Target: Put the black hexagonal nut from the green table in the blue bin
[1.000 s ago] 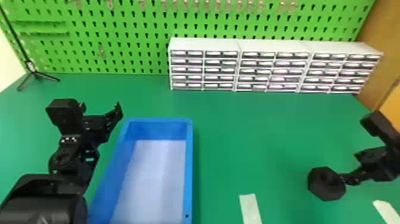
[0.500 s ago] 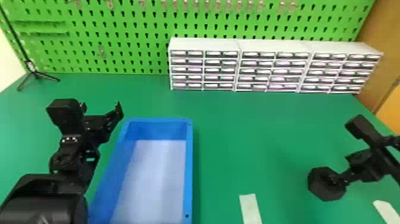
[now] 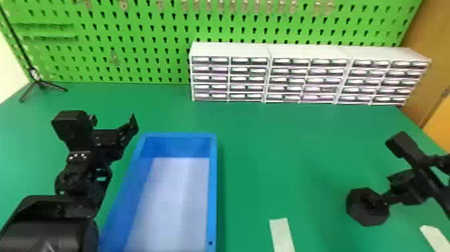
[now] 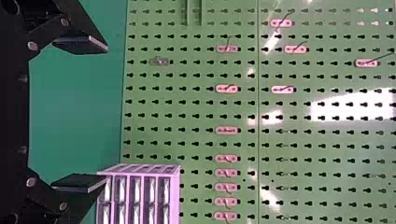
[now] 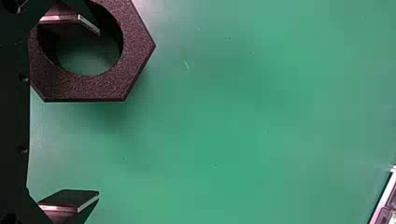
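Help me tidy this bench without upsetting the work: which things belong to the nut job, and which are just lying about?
For the job:
- black hexagonal nut
- blue bin
- green table
- right gripper, open

Just lying about:
- white drawer units
- two pale strips
- black tripod

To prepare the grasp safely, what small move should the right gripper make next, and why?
The right gripper should probably close slowly: one finger shows at the hole of the black nut, the other outside, with the nut's wall between them.
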You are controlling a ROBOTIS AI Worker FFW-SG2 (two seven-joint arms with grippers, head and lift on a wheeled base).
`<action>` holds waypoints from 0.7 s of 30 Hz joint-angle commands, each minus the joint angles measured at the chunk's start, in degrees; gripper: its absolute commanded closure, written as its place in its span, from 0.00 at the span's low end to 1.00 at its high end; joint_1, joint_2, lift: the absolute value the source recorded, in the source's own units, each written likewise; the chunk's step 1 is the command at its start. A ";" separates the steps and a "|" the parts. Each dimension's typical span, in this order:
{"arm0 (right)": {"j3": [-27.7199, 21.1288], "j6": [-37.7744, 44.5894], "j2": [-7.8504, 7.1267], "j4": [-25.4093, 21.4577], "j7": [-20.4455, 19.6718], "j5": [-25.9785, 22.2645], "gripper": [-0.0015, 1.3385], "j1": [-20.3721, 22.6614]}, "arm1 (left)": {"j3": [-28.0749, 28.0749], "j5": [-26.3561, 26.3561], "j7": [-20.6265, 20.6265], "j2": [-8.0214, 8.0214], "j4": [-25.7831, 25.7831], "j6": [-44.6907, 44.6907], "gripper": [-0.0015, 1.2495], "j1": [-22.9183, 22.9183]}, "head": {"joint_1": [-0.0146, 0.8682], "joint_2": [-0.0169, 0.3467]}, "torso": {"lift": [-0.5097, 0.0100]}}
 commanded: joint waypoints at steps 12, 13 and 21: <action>0.91 -0.95 0.58 2.28 -1.07 0.00 0.06 -1.07 | 0.09 0.02 0.01 0.00 0.01 -0.28 0.23 -0.23 | 0.79 0.12 | 0.80; 1.09 -0.95 0.58 2.28 -1.07 -0.18 0.07 -1.07 | 0.17 0.02 0.01 0.00 -0.08 -0.28 0.23 -0.14 | 0.79 0.12 | 0.80; 1.26 -0.60 0.67 2.45 -1.07 -0.44 0.28 -0.90 | 0.17 0.02 0.01 0.00 0.01 -0.46 0.23 -0.14 | 0.79 0.12 | 0.80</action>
